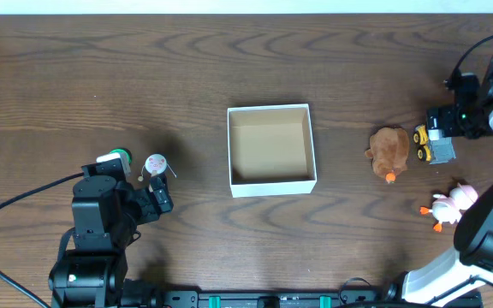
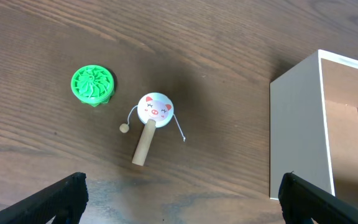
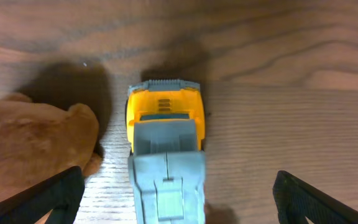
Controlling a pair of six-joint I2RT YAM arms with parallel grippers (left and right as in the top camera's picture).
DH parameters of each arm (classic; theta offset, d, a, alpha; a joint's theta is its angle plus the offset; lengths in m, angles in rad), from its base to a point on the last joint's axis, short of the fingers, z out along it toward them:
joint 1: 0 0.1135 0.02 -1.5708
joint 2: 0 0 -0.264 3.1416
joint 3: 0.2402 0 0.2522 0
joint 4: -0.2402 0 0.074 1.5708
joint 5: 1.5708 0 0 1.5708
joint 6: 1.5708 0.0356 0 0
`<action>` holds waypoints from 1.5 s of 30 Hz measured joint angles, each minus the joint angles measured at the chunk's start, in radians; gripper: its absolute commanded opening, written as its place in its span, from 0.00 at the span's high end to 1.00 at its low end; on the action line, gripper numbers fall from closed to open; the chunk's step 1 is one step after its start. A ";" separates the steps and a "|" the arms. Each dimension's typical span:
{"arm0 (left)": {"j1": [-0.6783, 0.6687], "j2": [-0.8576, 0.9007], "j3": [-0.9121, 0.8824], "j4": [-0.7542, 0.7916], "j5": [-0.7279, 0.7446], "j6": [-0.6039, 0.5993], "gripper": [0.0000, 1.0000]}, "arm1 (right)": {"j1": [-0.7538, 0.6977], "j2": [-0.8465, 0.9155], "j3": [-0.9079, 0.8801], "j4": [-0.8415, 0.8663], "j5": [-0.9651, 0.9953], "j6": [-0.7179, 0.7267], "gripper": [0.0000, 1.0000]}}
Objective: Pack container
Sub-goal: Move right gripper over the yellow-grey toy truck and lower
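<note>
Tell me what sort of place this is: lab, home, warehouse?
Probably a robot lab bench: a left arm and a right arm work at a dark wood-grain table holding a square white cardboard box, tan inside, plus a brown plush animal and a yellow-and-grey toy truck.

Colours on the dark wood-grain worktop [image 1: 101,68]
White-walled, tan-lined container [image 1: 272,183]; yellow-and-grey truck [image 3: 165,149]; brown plush [image 3: 30,143]; green disc [image 2: 92,84]; white drum [image 2: 155,108] with pink pig face.
</note>
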 measured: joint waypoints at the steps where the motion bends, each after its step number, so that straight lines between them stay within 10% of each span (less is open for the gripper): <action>1: 0.000 0.000 0.000 0.000 0.000 0.000 0.02 | 0.000 0.013 0.000 0.000 0.000 0.000 0.05; 38: 0.000 0.000 0.000 0.000 0.000 0.000 0.02 | 0.000 0.067 -0.052 0.045 -0.002 0.015 0.17; 45: 0.000 0.000 0.000 0.000 0.000 0.000 0.02 | 0.000 0.067 -0.061 0.062 -0.018 0.016 0.33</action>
